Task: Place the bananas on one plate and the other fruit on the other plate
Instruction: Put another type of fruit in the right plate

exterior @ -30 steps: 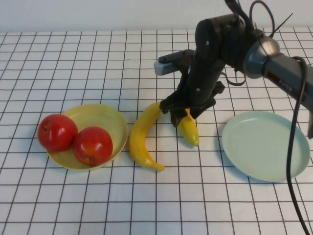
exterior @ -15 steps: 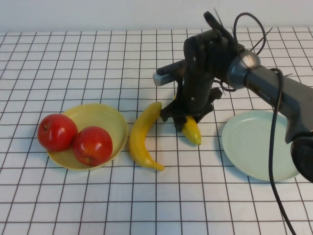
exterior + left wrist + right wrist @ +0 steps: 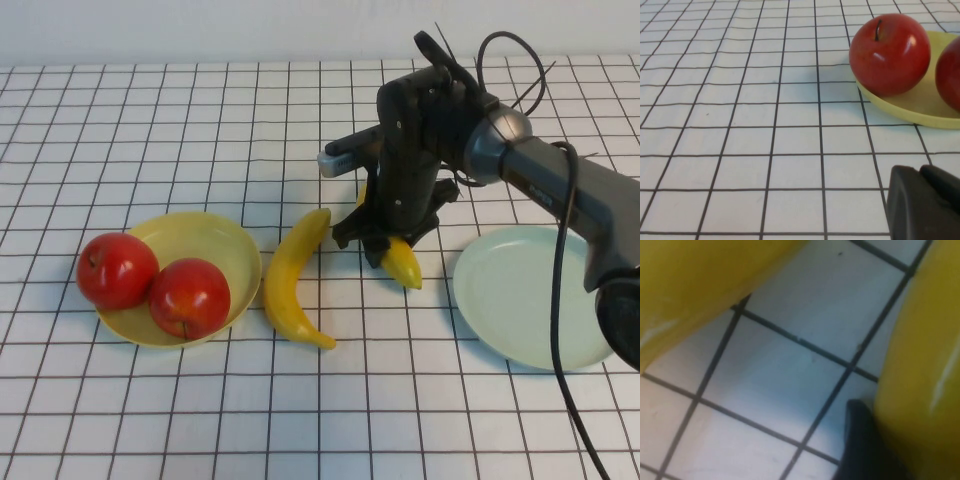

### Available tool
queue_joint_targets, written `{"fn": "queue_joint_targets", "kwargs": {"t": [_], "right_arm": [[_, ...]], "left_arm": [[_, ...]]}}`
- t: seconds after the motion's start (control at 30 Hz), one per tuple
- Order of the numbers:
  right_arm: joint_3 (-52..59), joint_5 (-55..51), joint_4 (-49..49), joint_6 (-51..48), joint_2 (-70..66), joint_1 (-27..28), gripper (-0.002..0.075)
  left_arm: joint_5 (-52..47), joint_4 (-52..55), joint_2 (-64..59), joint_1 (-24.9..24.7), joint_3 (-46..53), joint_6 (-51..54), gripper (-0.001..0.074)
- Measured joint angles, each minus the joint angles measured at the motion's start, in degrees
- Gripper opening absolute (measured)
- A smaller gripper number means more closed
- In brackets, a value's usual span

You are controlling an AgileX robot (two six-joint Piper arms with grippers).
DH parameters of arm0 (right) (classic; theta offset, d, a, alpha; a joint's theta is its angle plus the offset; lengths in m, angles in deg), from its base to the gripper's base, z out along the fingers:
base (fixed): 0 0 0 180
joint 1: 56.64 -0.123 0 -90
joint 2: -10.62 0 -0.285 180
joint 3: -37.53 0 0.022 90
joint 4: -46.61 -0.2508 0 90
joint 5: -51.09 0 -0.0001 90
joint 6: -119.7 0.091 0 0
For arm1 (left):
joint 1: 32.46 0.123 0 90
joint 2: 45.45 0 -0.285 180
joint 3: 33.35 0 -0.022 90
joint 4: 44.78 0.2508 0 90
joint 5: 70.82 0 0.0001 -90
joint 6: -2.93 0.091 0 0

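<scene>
The bananas lay in the middle of the gridded tablecloth (image 3: 150, 420), between the two plates. The nearer banana (image 3: 292, 280) rested free on the cloth just beside the yellow plate (image 3: 215, 235), its long axis running from a near tip pointing toward the robot and slightly right, up to a far tip angled away and to the right, the curve bulging toward the yellow plate. The second banana (image 3: 401, 262) sat a little farther back and to the right, its visible end pointing near and right toward the pale blue-green plate (image 3: 530, 300); the rest of it was hidden under the right gripper (image 3: 385, 240), which was clamped on it. In the right wrist view a dark finger (image 3: 865, 445) pressed against that banana's yellow skin (image 3: 925, 365), with the other banana (image 3: 695, 285) just across a patch of cloth.

Two red apples (image 3: 188, 297) sat on the yellow plate at the left, touching each other, the left apple (image 3: 117, 270) overhanging the rim. The blue-green plate lay at the right.

The left gripper (image 3: 925, 205) showed only as a dark corner in its own wrist view, low over the cloth near the yellow plate's rim (image 3: 910, 107); whether its fingers were apart or together could not be told.
</scene>
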Motion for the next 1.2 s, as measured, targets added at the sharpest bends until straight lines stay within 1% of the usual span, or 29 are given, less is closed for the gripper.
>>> {"fn": "queue_joint_targets", "kwargs": {"t": [0.2,0.3,0.43,0.5,0.67,0.77,0.97,1.2], "right_arm": [[1.07,-0.11,4.65,0.96,6.86,0.05,0.0319],[6.22,-0.1,5.94,1.1,13.43,0.15,0.0319],[20.34,0.78,8.35,3.35,23.17,0.29,0.0319],[30.07,3.7,8.74,5.58,29.02,0.75,0.0318],[51.23,13.22,8.87,8.6,42.68,4.53,0.0318],[58.2,16.78,9.09,8.96,47.36,7.34,0.0318],[60.75,19.07,9.98,8.96,45.02,12.2,0.0318],[60.75,24.7,10.31,8.6,39.35,14.5,0.0318]], "left_arm": [[0.0,0.0,0.0,0.0,0.0,0.0,0.0],[0.0,0.0,0.0,0.0,0.0,0.0,0.0],[0.0,0.0,0.0,0.0,0.0,0.0,0.0],[0.0,0.0,0.0,0.0,0.0,0.0,0.0],[0.0,0.0,0.0,0.0,0.0,0.0,0.0],[0.0,0.0,0.0,0.0,0.0,0.0,0.0],[0.0,0.0,0.0,0.0,0.0,0.0,0.0],[0.0,0.0,0.0,0.0,0.0,0.0,0.0]]}}
